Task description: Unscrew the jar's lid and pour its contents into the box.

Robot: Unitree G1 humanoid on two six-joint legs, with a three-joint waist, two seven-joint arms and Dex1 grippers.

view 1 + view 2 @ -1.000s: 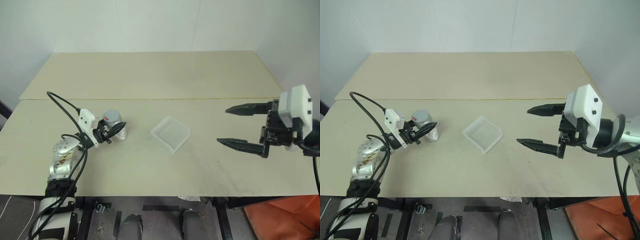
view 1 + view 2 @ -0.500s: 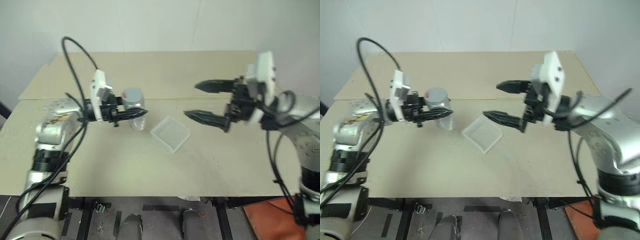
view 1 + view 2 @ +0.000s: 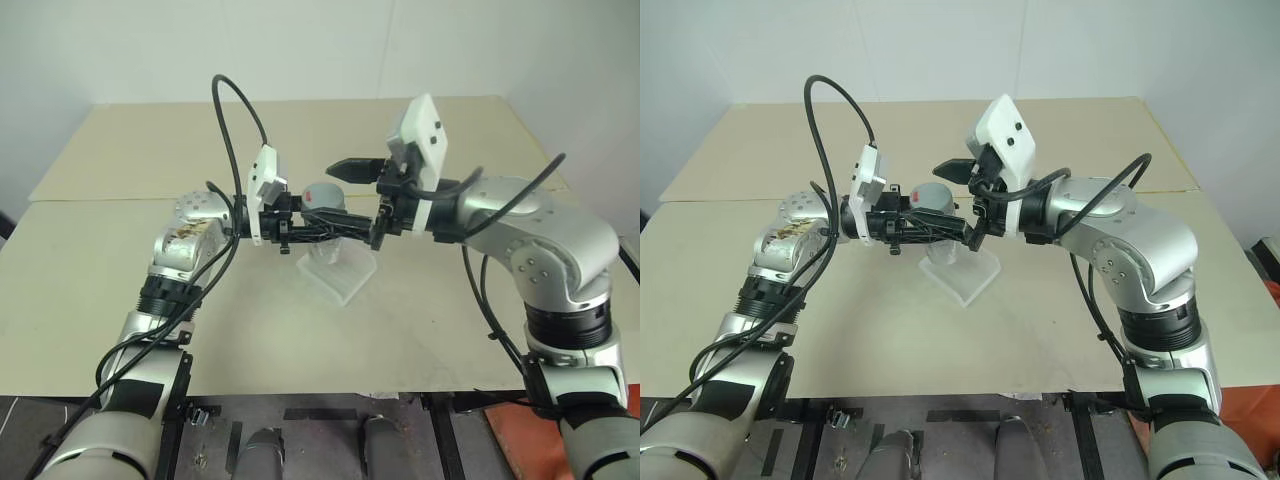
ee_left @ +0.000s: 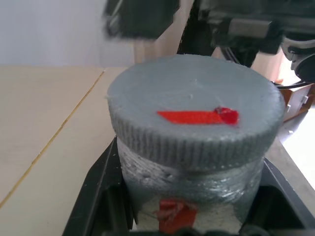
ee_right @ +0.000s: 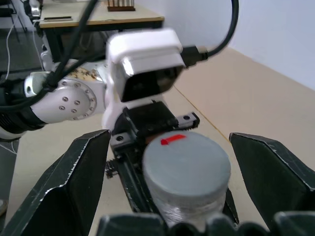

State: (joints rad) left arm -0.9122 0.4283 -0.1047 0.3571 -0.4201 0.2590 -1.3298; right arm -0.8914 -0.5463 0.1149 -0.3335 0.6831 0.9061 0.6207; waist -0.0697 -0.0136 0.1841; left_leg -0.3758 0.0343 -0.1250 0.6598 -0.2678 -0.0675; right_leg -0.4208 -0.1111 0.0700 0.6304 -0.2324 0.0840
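You've got the jar (image 3: 322,222) clamped in the left gripper (image 3: 330,232) over the box (image 3: 342,272), so centre the wide-open right gripper (image 5: 170,162) around the lid (image 5: 186,162), squeeze, then twist.

The jar (image 4: 192,206) is cut off at the picture's lower edge, its base hidden between black fingers (image 4: 96,196). The arms cover part of the box (image 3: 340,275), and the jar's contents cannot be made out.

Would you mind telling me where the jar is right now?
The jar is held up near the middle of the left eye view in the left gripper, above the box, with the right gripper open around its lid.
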